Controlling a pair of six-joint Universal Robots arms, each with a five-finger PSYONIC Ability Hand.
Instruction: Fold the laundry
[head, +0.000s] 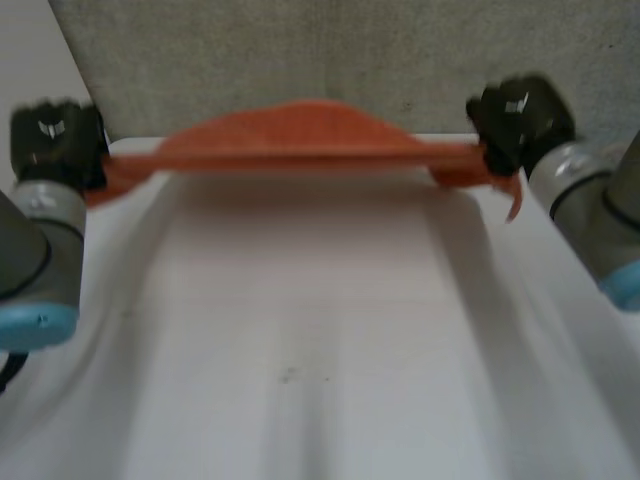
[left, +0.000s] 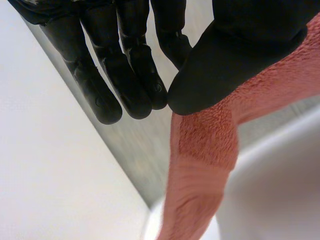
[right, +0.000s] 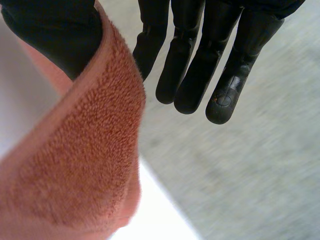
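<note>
An orange towel (head: 300, 135) hangs stretched flat between my two hands above the table's far edge, its middle bulging slightly upward. My left hand (head: 55, 135) holds the towel's left end. In the left wrist view the thumb (left: 235, 55) pinches the towel (left: 205, 145) against the fingers, and the cloth trails down past the fingertips. My right hand (head: 520, 120) holds the right end, with a short corner dangling below it. In the right wrist view the towel (right: 75, 170) wraps over the thumb (right: 55, 35) beside the straight fingers (right: 200, 65).
The white table (head: 300, 330) stretches from the towel toward me. A grey panel (head: 300, 50) stands behind the far edge. Both grey forearms flank the table at its left and right sides.
</note>
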